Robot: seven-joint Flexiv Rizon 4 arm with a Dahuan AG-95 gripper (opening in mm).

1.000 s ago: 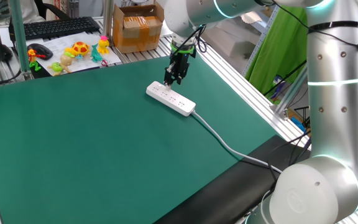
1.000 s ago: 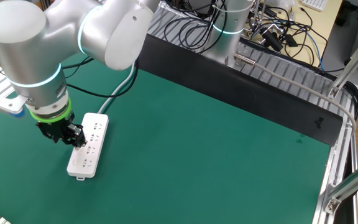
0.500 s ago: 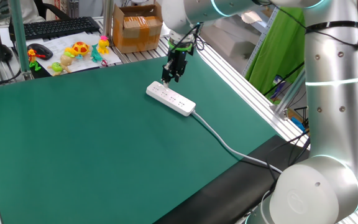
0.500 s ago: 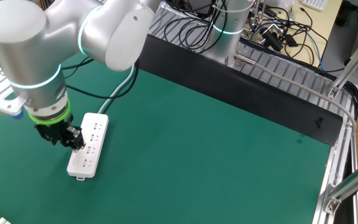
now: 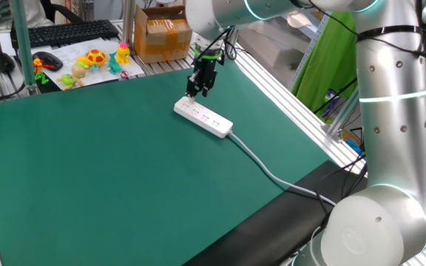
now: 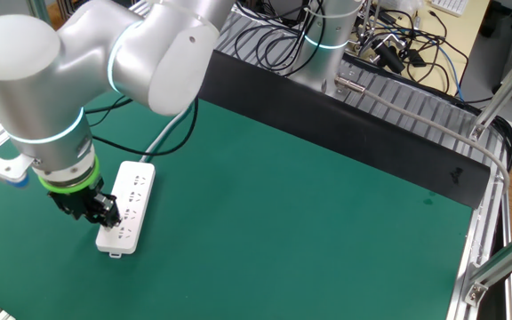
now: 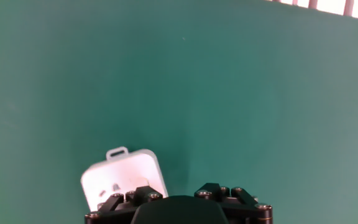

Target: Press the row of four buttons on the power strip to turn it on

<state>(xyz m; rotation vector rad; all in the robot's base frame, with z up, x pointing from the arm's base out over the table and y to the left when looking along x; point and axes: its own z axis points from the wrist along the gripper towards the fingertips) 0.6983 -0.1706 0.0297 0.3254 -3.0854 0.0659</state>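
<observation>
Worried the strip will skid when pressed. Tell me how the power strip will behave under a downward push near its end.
The power strip lies flat and long on the green mat, so it probably won't tip. It looks like light plastic, so an off-centre push could pivot or slide it. Its cable trails loosely from the far end and likely gives little restraint. The gripper hangs over the free end.

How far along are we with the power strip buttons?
Done: nothing I can confirm; the buttons are too small to read and no light shows on the power strip. In hand: the gripper hangs over the strip's end farthest from the cable, with no contact visible. Left: whichever presses remain; the pictures cannot settle that.
</observation>
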